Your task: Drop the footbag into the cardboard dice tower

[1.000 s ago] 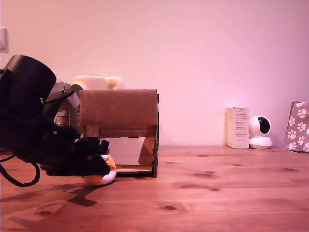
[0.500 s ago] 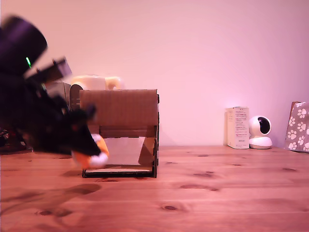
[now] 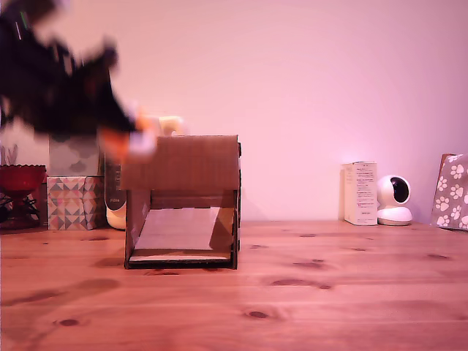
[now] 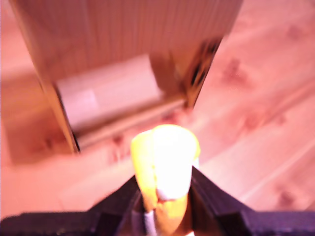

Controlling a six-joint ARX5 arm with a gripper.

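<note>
Footbag [image 3: 130, 137] lifted off counter [image 3: 329, 292] to tower [image 3: 181, 164] top level — fingers [image 4: 211, 194] clenched on it — drop comes next.

nothing really readable here. the white box [image 3: 360, 193] on the exterior view's right has a block of small print on its front, but it's way too tiny to make out. the white thing [image 3: 114, 205] behind the tower [image 3: 180, 164] has a dark mark that could be lettering, can't tell. the tower itself is plain, and no logo shows on the footbag [image 4: 165, 160].
</note>
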